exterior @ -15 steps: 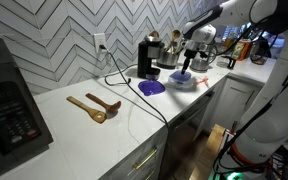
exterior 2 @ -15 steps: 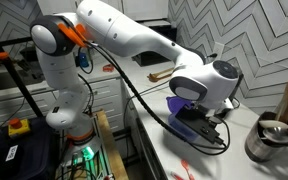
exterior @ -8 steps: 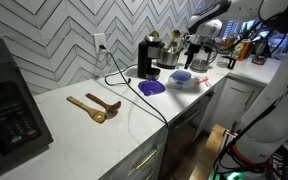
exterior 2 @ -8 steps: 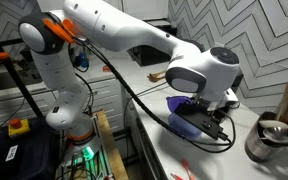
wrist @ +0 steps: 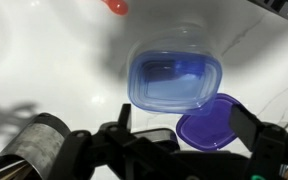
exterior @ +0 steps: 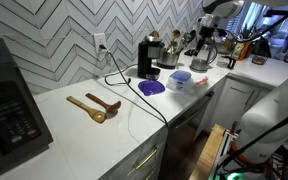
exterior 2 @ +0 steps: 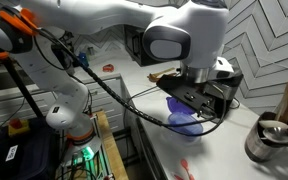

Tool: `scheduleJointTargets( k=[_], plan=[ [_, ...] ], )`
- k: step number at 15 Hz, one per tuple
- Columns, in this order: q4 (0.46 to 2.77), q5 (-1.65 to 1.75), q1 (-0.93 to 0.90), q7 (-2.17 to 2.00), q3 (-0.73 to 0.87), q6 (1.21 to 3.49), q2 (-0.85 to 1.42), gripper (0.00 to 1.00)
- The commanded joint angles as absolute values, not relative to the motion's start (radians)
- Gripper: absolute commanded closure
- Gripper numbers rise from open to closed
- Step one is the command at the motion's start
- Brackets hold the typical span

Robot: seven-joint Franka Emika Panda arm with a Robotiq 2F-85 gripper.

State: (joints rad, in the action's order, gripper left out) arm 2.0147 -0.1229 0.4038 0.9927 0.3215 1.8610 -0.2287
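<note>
Room: kitchen with a herringbone tile wall [exterior: 64,40] and a white countertop [exterior: 84,135].
Gripper: the gripper [wrist: 184,125] hangs well above the counter with its jaws spread wide, holding nothing.
Tub: the blue-tinted tub [wrist: 174,80] sits on the counter below the gripper. Its long axis runs across the wrist view.
Lid: the purple lid [wrist: 212,128] lies just beside the tub.
Obscured: a gripper finger hides the lid's right edge. Whether lid and tub touch cannot be told.
Farther: the wooden spoons [exterior: 94,106] lie close together.

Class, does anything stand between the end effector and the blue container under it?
Nothing visible does. The open end effector hangs above the container with only air between; the purple lid lies beside it.
</note>
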Motion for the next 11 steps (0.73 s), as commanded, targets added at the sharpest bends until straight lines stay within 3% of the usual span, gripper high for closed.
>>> scheduleJointTargets(
  k=[1,11],
  plan=[
    [2.036,-0.057,0.373,0.828,0.329,1.799,-0.337,0.00],
    [2.015,-0.023,0.324,0.705,0.350,1.763,-0.373,0.00]
  ],
)
